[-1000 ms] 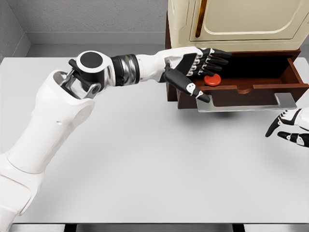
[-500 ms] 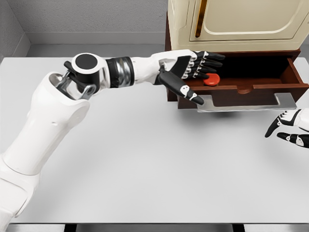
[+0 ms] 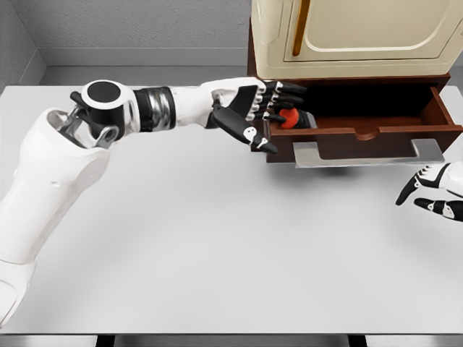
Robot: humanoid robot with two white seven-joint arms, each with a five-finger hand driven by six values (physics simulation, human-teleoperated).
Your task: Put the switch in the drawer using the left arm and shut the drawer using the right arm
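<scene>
One switch (image 3: 289, 118) in open drawer (image 3: 376, 133)

In front of me a pale grey worktop (image 3: 217, 246) spreads wide. At its far right stands a cream cabinet (image 3: 362, 36) with a panelled door and a brass-coloured vertical handle (image 3: 301, 25). Behind it rises a grey wall (image 3: 130, 22).
</scene>
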